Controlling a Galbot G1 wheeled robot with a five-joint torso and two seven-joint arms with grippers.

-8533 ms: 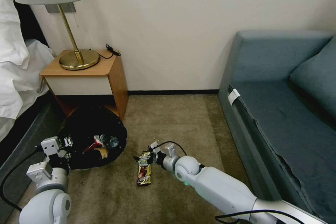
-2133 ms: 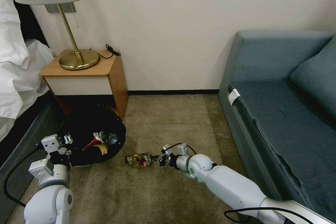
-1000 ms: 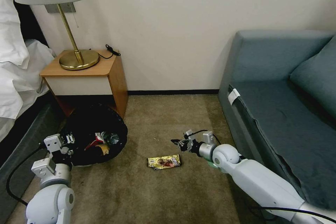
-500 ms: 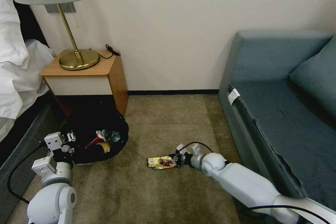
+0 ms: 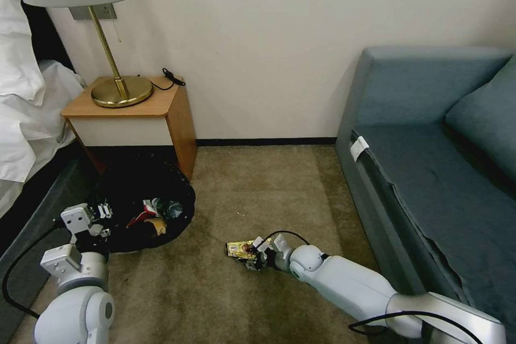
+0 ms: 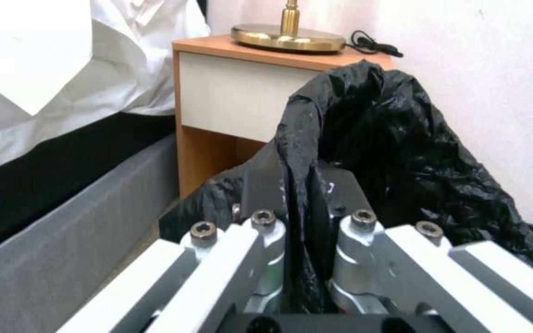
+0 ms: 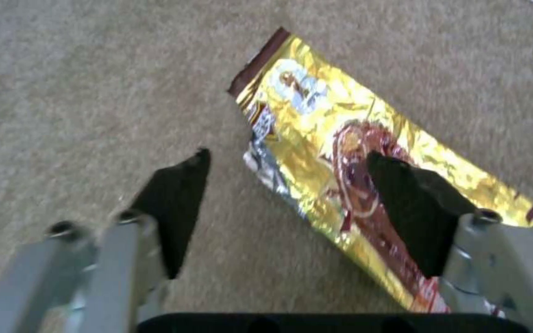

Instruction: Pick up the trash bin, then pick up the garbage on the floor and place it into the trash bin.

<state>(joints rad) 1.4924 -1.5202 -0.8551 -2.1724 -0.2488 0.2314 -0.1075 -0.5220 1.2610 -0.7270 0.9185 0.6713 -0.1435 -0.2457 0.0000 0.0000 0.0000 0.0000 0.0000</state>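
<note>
On the tan carpet between a wooden nightstand and a blue sofa, the robot's right tool sits low over a gold-brown candy-bar wrapper that lies flat. From the right wrist view, the right tool is spread wide: one black fingertip hovers over the printed face of the wrapper, while the other is over bare carpet just beside the wrapper's long edge.

To the robot's left, the trash bin stands by the nightstand, its black bag liner draped over the rim. Other litter already lies inside it, including a red-and-white piece. The left tool is at the bin's near rim; the left wrist view shows the left tool closed narrow, pinching a fold of the liner.

Judging from this, the step in hand is gripping the last wrapper. A thin foil sheet on carpet gives little to pinch, so the grip would likely go best with the fingertips pressed down into the pile and straddling the wrapper's narrow width, so that closing buckles the foil up between them. As placed now, one tip hovers above the foil and may simply slide it sideways. The left arm needs to keep the bin steady and its mouth open.
</note>
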